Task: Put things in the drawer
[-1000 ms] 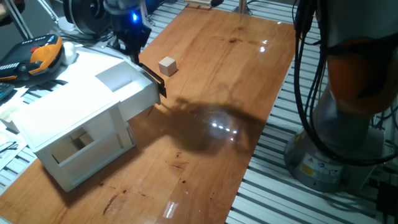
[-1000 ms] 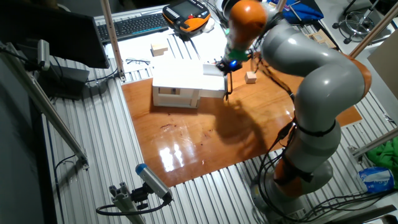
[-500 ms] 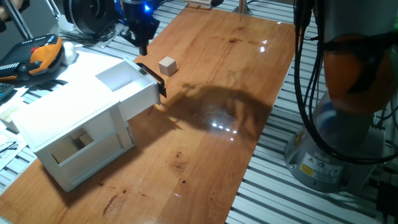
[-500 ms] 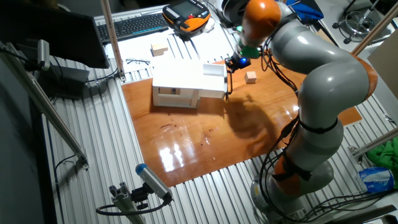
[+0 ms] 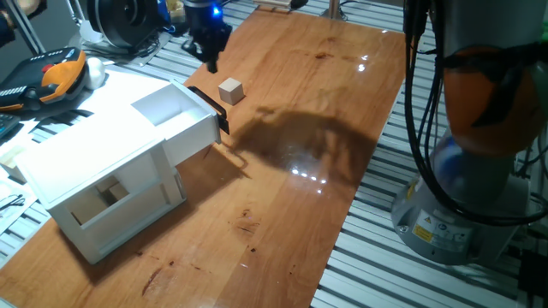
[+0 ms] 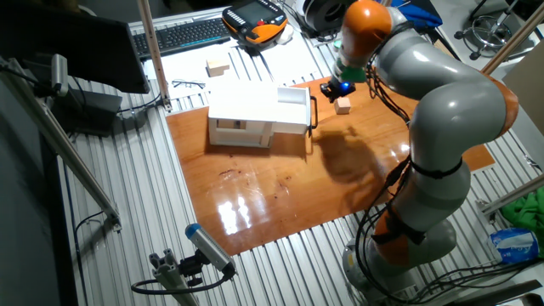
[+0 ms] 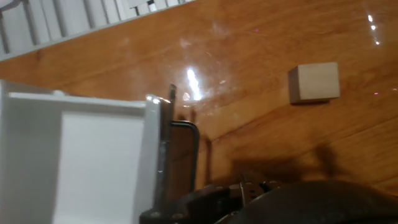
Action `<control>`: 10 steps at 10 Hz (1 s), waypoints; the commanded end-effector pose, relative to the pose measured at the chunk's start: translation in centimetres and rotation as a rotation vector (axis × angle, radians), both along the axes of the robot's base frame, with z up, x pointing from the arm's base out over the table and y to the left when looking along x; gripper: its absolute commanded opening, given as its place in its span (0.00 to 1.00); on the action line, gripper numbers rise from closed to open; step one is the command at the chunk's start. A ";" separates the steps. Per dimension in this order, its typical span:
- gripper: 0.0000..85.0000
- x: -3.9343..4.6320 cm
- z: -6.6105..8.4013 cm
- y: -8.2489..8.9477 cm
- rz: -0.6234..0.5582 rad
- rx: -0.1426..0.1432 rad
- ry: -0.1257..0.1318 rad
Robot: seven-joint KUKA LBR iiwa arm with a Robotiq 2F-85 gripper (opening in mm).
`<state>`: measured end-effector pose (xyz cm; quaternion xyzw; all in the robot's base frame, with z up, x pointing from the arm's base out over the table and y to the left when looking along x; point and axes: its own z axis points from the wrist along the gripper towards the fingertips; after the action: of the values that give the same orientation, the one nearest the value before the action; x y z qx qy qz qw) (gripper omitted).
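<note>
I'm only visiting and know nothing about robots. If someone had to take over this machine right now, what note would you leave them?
Gripper: above the table, behind the wooden cube, holding nothing; its fingers are shut.
Wooden cube: alone on the table, just beyond the drawer's black handle.
Drawer: pulled out of the white cabinet; what shows of its inside is empty.
Done: drawer is open.
Left: pick up the cube and put it in the drawer.
</note>
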<state>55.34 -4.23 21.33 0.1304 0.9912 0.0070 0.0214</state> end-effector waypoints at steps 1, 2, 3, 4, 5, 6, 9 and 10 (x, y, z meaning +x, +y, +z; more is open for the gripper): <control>0.00 -0.14 -0.5 -2.3 -0.003 0.000 0.007; 0.00 -0.31 -0.6 -2.5 0.004 -0.008 0.021; 0.00 -0.21 -0.6 -2.7 0.011 -0.002 0.045; 0.00 -0.13 -0.7 -2.7 -0.007 0.015 0.049; 0.00 0.13 -0.8 -2.5 -0.016 -0.011 0.047; 0.00 0.31 -1.0 -2.5 -0.019 -0.017 0.047; 0.00 0.84 -1.2 -2.2 -0.028 -0.002 0.064; 0.00 0.81 -1.3 -2.2 -0.029 0.000 0.066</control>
<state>56.17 -6.42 20.03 0.1443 0.9895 0.0015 -0.0105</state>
